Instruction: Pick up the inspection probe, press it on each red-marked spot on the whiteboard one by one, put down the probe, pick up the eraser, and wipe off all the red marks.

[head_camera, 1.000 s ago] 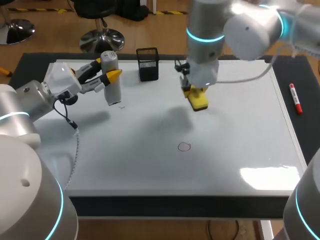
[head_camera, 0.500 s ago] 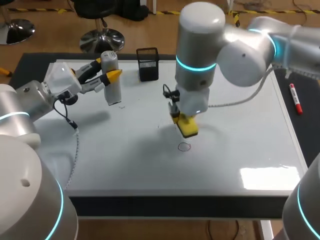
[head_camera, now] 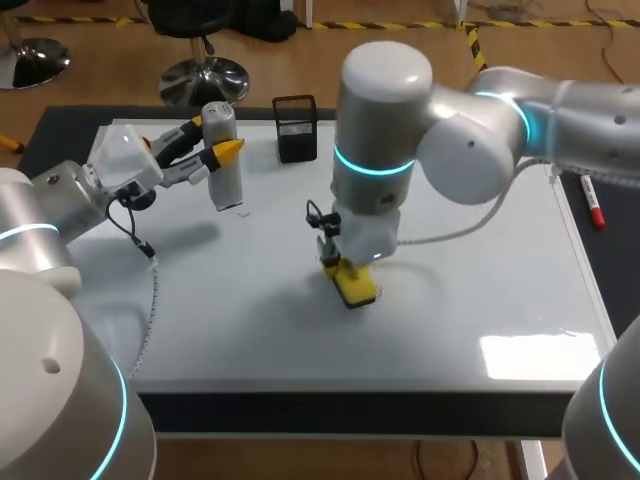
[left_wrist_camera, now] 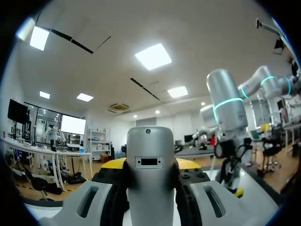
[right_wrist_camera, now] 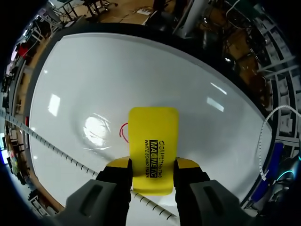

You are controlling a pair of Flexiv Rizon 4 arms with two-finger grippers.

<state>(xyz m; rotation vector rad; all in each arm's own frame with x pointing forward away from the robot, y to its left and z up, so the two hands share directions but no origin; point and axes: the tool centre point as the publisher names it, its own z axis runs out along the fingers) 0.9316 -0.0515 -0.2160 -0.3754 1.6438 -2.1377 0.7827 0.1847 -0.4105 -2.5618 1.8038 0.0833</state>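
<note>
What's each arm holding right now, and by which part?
Right gripper: jaws clamp the yellow whiteboard eraser across its long sides, at the near end. Left gripper: jaws clamp the grey inspection probe around its upper body.

A small black mesh holder stands upright near the far edge of the table, a little left of its middle. Its contents cannot be made out. A red and white marker pen lies flat on the dark tabletop at the right side, well apart from the holder.
</note>
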